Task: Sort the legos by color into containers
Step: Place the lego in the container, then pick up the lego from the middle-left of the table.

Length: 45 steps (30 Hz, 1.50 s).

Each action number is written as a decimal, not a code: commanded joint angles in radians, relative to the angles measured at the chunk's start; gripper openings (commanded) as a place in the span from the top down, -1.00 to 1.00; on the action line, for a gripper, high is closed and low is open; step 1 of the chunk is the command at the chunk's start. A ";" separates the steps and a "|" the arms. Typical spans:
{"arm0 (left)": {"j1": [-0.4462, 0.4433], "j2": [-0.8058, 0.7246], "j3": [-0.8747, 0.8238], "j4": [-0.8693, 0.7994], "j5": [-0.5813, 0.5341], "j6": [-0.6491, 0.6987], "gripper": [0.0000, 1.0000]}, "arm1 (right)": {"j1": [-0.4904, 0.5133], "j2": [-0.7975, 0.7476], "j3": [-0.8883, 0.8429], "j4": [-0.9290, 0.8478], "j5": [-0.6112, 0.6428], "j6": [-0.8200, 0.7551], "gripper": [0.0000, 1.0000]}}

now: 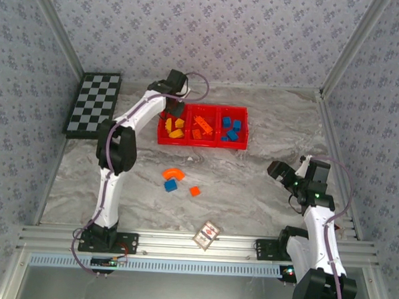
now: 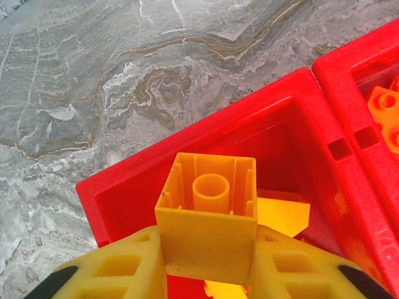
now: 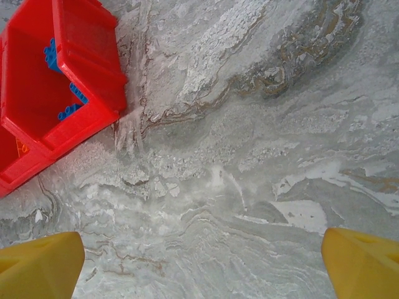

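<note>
My left gripper (image 2: 209, 265) is letting go of a yellow lego (image 2: 209, 230), hollow underside facing the camera. It hangs over the left compartment (image 2: 187, 134) of the red tray (image 1: 202, 144), where other yellow legos (image 1: 175, 128) lie. The middle compartment holds orange legos (image 1: 201, 126) and the right one blue legos (image 1: 232, 128). On the table in front of the tray lie a curved orange lego (image 1: 173, 172), a blue lego (image 1: 170, 185) and a small orange lego (image 1: 194, 191). My right gripper (image 3: 202, 261) stands open over bare table at the right, away from the tray (image 3: 93, 75).
A black-and-white checkerboard (image 1: 93, 104) lies at the back left beside the tray. A small patterned card (image 1: 207, 234) rests near the front rail. Patterned walls close in the left, back and right sides.
</note>
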 commanded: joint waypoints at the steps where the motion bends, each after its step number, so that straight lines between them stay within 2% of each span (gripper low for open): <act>1: -0.001 0.001 0.017 0.000 -0.012 -0.012 0.26 | -0.005 0.008 0.001 0.008 -0.028 0.009 -0.99; 15: -0.004 -0.138 -0.161 0.068 -0.028 -0.034 -0.31 | 0.027 -0.006 -0.010 0.014 -0.030 0.020 -0.99; 21: -0.009 -0.377 -0.444 0.215 -0.015 -0.076 -0.65 | 0.015 -0.009 -0.008 0.019 -0.034 0.022 -0.99; 22: -0.009 -0.436 -0.512 0.242 -0.005 -0.083 -0.89 | 0.013 -0.011 -0.006 0.016 -0.034 0.020 -0.99; 23: -0.010 -0.489 -0.571 0.267 0.008 -0.089 -0.99 | 0.013 -0.013 -0.004 0.011 -0.034 0.017 -0.99; 30: -0.010 -0.902 -0.991 0.438 0.132 -0.193 -0.99 | -0.002 -0.040 0.001 -0.016 -0.019 -0.002 -0.99; 33: 0.002 -1.034 -1.111 0.471 0.159 -0.294 -1.00 | -0.005 -0.036 -0.001 0.001 -0.006 -0.005 -0.99; 36: 0.018 -1.090 -1.123 0.391 0.222 -0.312 -0.99 | -0.007 -0.022 0.001 0.004 0.000 -0.007 -0.99; 38: 0.016 -1.099 -1.122 0.348 0.198 -0.352 -1.00 | -0.008 -0.016 0.001 -0.003 0.012 -0.010 -0.99; 40: 0.003 -1.102 -1.119 0.285 0.224 -0.362 -0.99 | -0.010 -0.015 0.000 -0.007 0.022 -0.009 -0.99; 42: -0.051 -1.103 -1.115 0.216 0.177 -0.397 -0.98 | -0.012 -0.016 0.001 -0.014 0.026 -0.003 -0.99; 45: -0.182 -1.071 -1.072 0.020 0.014 -0.511 -0.98 | -0.019 -0.015 0.002 -0.010 0.032 0.000 -0.99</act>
